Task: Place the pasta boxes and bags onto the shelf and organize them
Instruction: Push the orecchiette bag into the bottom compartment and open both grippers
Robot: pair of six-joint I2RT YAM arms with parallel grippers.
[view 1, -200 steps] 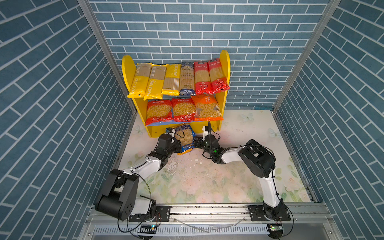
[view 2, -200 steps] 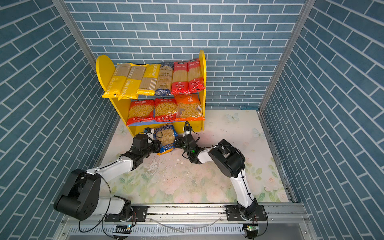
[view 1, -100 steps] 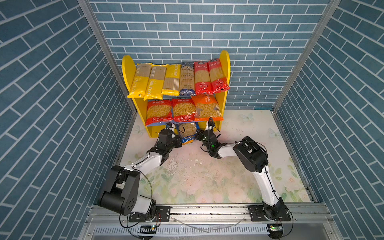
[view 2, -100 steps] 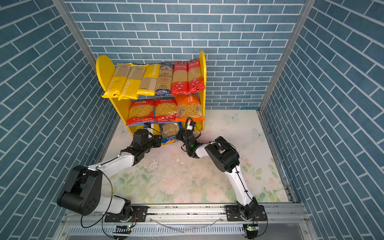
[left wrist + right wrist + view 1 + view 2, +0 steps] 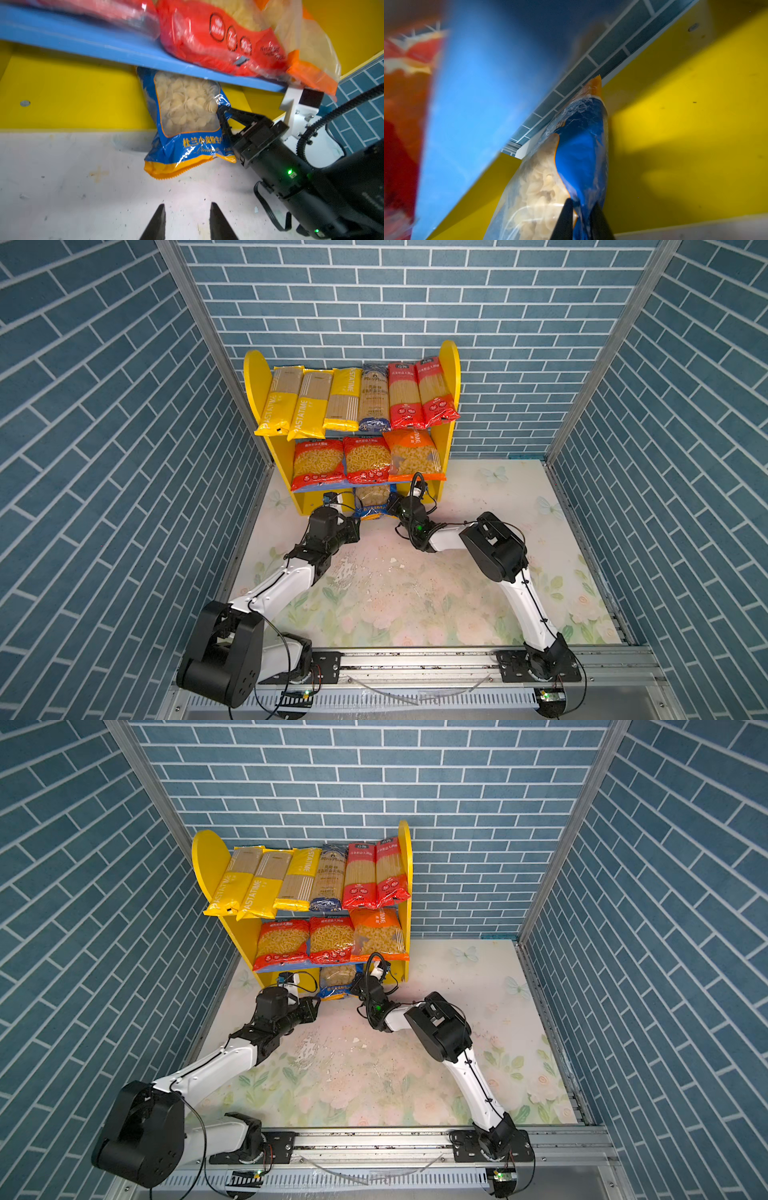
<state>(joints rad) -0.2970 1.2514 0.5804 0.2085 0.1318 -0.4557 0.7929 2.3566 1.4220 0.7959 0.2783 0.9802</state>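
Observation:
The blue-orange pasta bag [image 5: 372,499] [image 5: 337,979] [image 5: 185,108] leans under the shelf's blue lower board [image 5: 83,39], its foot on the floor. My left gripper [image 5: 188,204] [image 5: 355,526] is open and empty, a short way back from the bag. My right gripper [image 5: 582,201] [image 5: 392,506] is at the bag's right side, jaws slightly parted, with the bag's side edge [image 5: 579,149] still between the fingers. The shelf [image 5: 451,364] [image 5: 208,853] carries several spaghetti packs [image 5: 349,398] on top and three short-pasta bags [image 5: 368,460] on the lower board.
The shelf stands against the back brick wall, left of centre. Its yellow base strip [image 5: 62,93] runs behind the bag. The floral floor mat [image 5: 415,593] in front carries crumbs and scuffs. Brick side walls close in on both sides.
Both arms carried the blue-orange bag from in front of the shelf to under the lower board. The left gripper let go and drew back; the right jaws parted slightly.

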